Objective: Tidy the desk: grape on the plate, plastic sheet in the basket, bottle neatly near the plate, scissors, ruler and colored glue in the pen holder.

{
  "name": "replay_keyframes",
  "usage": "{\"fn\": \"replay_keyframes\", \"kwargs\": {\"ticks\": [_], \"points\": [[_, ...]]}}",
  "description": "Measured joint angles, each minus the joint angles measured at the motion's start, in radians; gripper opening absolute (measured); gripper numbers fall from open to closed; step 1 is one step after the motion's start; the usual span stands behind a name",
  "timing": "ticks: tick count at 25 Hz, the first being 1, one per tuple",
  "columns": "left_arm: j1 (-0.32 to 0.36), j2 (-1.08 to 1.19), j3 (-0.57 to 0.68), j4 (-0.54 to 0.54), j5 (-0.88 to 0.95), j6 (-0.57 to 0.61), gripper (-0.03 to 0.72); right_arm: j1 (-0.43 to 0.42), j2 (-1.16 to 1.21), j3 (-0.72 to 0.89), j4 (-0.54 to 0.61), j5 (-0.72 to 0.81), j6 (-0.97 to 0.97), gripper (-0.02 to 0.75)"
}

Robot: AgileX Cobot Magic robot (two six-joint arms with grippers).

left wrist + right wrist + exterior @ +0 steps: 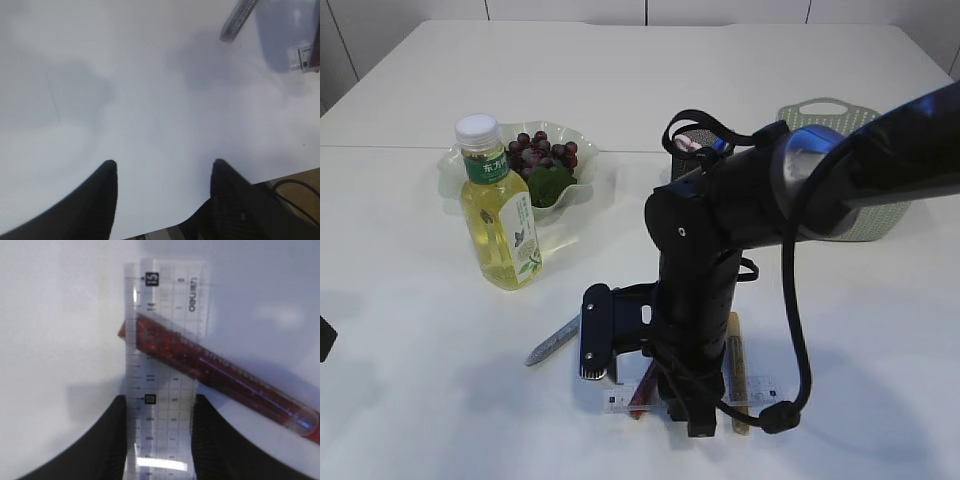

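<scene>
My right gripper (159, 407) is down at the desk with its two dark fingers (111, 440) standing on either side of the clear ruler (165, 365), the jaws drawn in against its long edges near the low middle of the wrist view; whether they are truly pinching it yet or only closing on it I cannot tell. The ruler runs up the middle of that frame, a little off the white desk (50, 315), and under it, slanting from the centre to the lower right, lies a red glitter glue tube (220, 377) that it rests across. I judge the ruler to be light, thin and stiff, and slick plastic lying a little off the desk, so the edges where my fingers stand are the sensible hold; a hard squeeze could bow it or let it skate out. The tube beneath will likely stay on the desk as the ruler rises. In the outside view my arm covers most of this, low in the middle, with a yellowish glue tube (737, 370) just to the right and a grey one (552, 342) to the left. Upper left stand the bottle (500, 205) and the plate (582, 175) with grapes (542, 153); the basket (880, 215) sits at upper right. My left gripper (162, 200) hangs spread and empty over bare desk.
</scene>
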Motion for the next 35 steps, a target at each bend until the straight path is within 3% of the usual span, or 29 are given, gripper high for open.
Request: {"fn": "replay_keyframes", "kwargs": {"ticks": [12,16,20,24,28,35], "points": [[0.0,0.0,0.0,-0.001,0.0,0.0,0.432,0.0,-0.118,0.0,0.009,0.0,0.048,0.3],[0.0,0.0,0.0,-0.001,0.004,0.0,0.432,-0.037,-0.222,0.0,0.078,-0.003,0.05,0.3],[0.0,0.0,0.0,-0.001,0.01,0.0,0.432,-0.13,-0.311,0.0,0.165,-0.029,0.033,0.3],[0.0,0.0,0.0,-0.001,0.012,0.0,0.432,-0.252,-0.362,0.0,0.343,-0.069,-0.029,0.3],[0.0,0.0,0.0,-0.001,0.028,0.0,0.432,-0.354,-0.364,-0.002,0.635,-0.105,-0.2,0.3],[0.0,0.0,0.0,-0.001,0.055,0.0,0.432,-0.438,-0.346,-0.009,1.168,-0.24,-0.628,0.3]]}}
